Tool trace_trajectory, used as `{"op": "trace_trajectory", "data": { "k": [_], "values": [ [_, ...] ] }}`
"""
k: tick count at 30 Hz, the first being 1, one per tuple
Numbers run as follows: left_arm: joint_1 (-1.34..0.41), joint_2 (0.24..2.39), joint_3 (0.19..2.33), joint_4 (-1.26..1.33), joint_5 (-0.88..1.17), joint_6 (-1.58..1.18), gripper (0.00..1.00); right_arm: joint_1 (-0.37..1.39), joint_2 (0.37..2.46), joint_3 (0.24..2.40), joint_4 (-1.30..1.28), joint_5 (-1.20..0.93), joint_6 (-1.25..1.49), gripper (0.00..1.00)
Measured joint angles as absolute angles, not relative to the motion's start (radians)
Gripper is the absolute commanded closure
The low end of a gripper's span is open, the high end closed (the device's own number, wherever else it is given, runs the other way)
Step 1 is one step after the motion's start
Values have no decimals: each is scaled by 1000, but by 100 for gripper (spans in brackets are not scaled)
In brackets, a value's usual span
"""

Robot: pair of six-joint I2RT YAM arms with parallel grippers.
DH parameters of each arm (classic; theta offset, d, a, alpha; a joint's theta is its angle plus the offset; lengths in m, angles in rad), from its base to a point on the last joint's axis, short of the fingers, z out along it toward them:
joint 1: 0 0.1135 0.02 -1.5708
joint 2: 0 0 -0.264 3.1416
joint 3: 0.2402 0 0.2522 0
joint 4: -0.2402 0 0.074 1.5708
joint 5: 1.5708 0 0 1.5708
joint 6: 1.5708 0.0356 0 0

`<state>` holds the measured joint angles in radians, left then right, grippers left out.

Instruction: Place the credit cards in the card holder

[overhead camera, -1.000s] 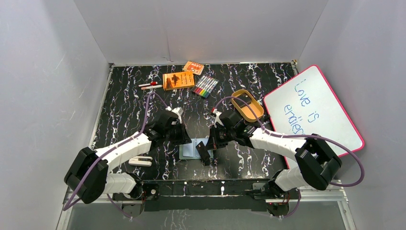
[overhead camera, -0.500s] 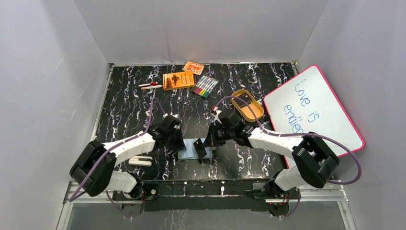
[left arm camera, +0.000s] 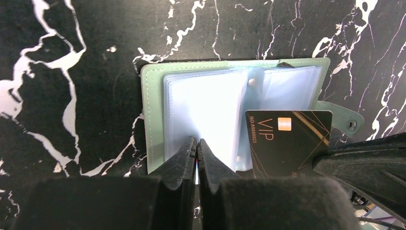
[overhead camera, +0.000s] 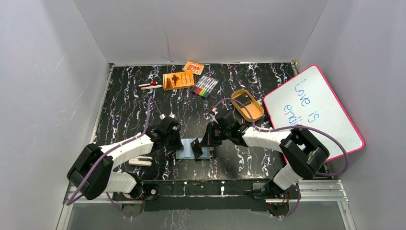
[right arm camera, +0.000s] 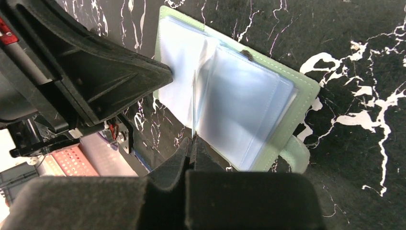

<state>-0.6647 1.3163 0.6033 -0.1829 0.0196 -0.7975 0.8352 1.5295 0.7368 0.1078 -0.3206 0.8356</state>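
Reaching inward toward each other, left tool (left arm camera: 197, 143) and right tool (right arm camera: 192, 141) are clamped closed, angled downward.

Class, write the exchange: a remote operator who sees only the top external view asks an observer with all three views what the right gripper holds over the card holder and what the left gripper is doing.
Operator: From above I see only something dark between the grippers. What is it?
Observer: The left wrist view shows a black credit card printed VIP. The right gripper is shut on it, over the open card holder, beside the snap tab.
Operator: And the left gripper?
Observer: The left gripper is shut, its tips at the near edge of a clear sleeve; whether it pinches that sleeve I cannot tell.
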Motion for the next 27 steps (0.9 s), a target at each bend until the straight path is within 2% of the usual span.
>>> {"op": "trace_trajectory", "data": {
  "k": [6, 9, 27],
  "values": [
    [-665, 1243, 600, -241, -6, -809, 65, 835, 1547, 735, 115, -316, 867, 100],
    [-665, 1180, 600, -264, -20, -820, 56, 835, 1549, 726, 130, -317, 885, 100],
    [-665, 1186, 530, -289, -75, -905, 54, 835, 1634, 717, 258, -357, 981, 100]
  ]
}}
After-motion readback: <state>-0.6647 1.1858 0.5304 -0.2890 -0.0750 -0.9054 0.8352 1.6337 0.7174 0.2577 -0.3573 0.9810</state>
